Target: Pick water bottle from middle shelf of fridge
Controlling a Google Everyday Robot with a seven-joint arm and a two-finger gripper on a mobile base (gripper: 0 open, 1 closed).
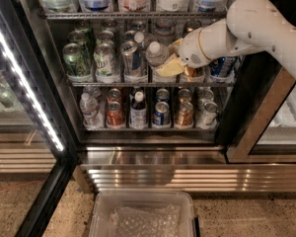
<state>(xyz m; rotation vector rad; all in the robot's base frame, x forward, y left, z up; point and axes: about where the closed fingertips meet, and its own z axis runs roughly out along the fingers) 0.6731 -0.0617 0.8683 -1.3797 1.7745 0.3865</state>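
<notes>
The water bottle (157, 58), clear with a white cap, stands in the front row of the middle shelf (148, 84) of the fridge (153, 154), among tall green and silver cans. My gripper (171, 57) reaches in from the right on a white arm. Its yellowish fingers (170, 67) sit on either side of the bottle's right flank and are not yet closed on it. The bottle's lower body is partly hidden behind the front finger.
A smaller clear bottle (89, 110), a dark bottle (138, 110) and short cans (162, 113) fill the rack below. The open glass door with its LED strip (24, 85) stands at the left. A clear plastic bin (144, 214) lies on the floor in front.
</notes>
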